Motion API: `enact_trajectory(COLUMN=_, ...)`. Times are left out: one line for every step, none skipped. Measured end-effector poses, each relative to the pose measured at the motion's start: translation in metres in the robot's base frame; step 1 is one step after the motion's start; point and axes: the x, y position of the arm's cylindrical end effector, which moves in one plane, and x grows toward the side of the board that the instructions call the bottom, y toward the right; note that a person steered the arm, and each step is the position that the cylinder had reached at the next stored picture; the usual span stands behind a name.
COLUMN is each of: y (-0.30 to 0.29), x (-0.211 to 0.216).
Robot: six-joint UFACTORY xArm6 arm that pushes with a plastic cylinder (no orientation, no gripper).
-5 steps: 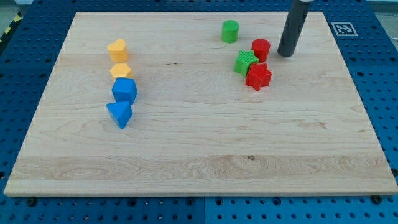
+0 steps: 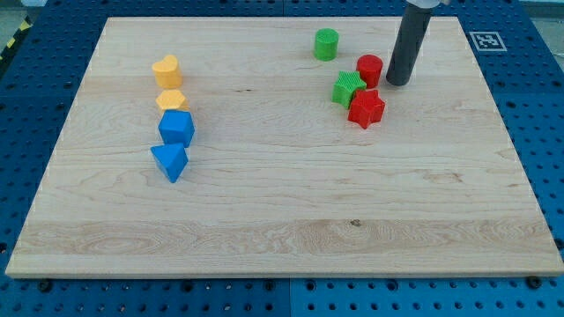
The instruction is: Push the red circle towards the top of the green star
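Far off to the view's left of my tip sit a yellow heart-like block (image 2: 166,70), a yellow hexagon (image 2: 172,100), a blue hexagon-like block (image 2: 176,129) and a blue triangle (image 2: 169,162), all out of harm's way. Closer in, up and left of my tip, stands a green cylinder (image 2: 326,43). The green star (image 2: 349,88) lies down and left, with the red star (image 2: 366,107) touching its lower right. The red circle (image 2: 369,70) sits just left of my tip (image 2: 397,83), at the green star's upper right. There are no fingers to clench; the rod only pushes. A push aimed low could drive the circle into the star and scatter both stars; a glancing push could let the circle slip off toward the green cylinder.
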Motion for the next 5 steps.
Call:
enact_trajectory(y=0.000, x=0.007)
enact_trajectory(y=0.000, x=0.006)
enact_trajectory(y=-0.013, x=0.005)
enact_trajectory(y=-0.031, x=-0.002)
enact_trajectory(y=-0.043, x=-0.007)
